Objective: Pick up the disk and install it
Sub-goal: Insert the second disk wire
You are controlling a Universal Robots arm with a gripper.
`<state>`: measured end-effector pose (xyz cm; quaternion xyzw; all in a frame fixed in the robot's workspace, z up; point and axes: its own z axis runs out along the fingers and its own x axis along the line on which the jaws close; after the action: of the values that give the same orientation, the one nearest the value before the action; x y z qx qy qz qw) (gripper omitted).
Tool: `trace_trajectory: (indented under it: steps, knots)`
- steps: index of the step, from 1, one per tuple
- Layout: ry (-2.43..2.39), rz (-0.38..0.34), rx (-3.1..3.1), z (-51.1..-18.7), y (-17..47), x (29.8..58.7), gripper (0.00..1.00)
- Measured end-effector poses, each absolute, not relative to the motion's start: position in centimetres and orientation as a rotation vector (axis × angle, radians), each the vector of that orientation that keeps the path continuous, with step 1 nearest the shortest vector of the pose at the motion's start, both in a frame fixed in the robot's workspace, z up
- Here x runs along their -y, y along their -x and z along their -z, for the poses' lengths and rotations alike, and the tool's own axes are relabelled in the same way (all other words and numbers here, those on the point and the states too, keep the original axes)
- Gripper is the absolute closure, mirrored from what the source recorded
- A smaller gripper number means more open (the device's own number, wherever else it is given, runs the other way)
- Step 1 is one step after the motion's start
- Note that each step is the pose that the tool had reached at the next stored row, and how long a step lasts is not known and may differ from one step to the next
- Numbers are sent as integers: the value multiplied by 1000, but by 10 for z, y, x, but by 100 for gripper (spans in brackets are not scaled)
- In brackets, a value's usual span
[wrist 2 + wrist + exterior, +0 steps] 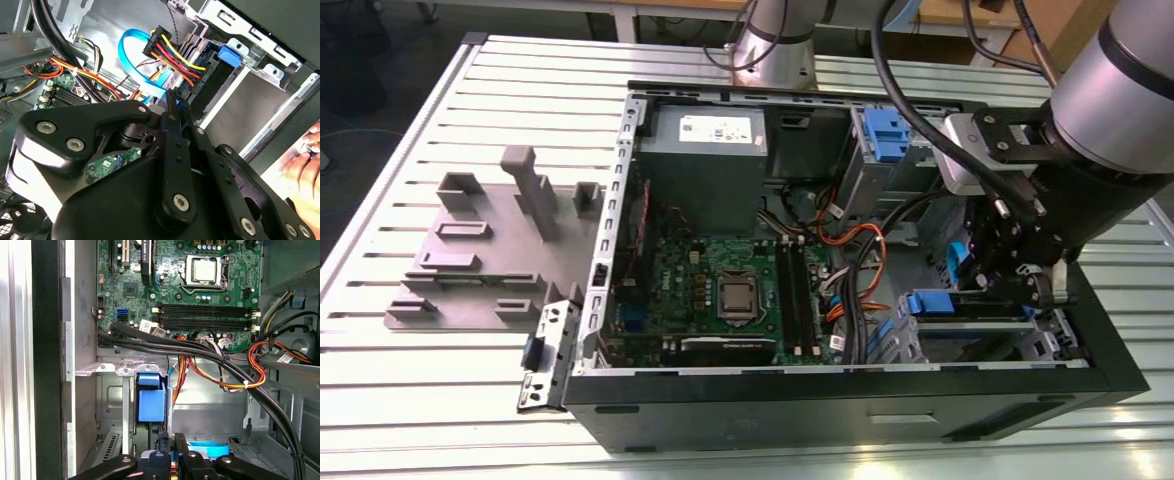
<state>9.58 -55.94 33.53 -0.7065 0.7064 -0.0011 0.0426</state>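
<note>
My gripper [998,288] hangs inside the open computer case [620,200], over the metal drive bay [974,325] at the exterior view's right. Its two black fingers [170,102] stand pressed together with nothing visible between them, as both wrist views show [174,438]. A light blue flat cable [131,55] loops right beside the fingertips. A blue plastic bracket [151,400] is fixed to the bay just ahead of the gripper. The disk is in the bay, in the blue bracket.
The motherboard [727,290] and bundles of coloured cables [220,370] fill the case's middle. A grey power supply box [707,140] sits at the back. Grey fixtures [480,240] stand on the slatted table. A person's hand [306,165] is just outside the case.
</note>
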Motion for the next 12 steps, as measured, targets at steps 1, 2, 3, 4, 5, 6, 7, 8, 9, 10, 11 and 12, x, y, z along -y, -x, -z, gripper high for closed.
trace_trajectory:
  steps: [1, 2, 3, 4, 5, 6, 7, 8, 9, 10, 11, 12]
  knots:
    - [2162, 4, -2161, -335, -96, 559, 84]
    - [2162, 4, -2161, -335, -96, 559, 84]
    - [2162, 4, -2161, -335, -96, 559, 84]
    - [2162, 4, -2161, -335, -96, 559, 84]
    - [2162, 4, -2161, -335, -96, 559, 84]
    - [2162, 5, -2162, -335, -96, 559, 84]
    - [2166, 12, -2165, -335, -96, 559, 84]
    - [2173, 26, -2171, -335, -96, 559, 84]
    - [2176, 34, -2174, -335, -96, 559, 84]
    - [2176, 34, -2174, -335, -96, 559, 84]
    - [2176, 34, -2174, -335, -96, 559, 84]
    - [2176, 34, -2174, -335, -96, 559, 84]
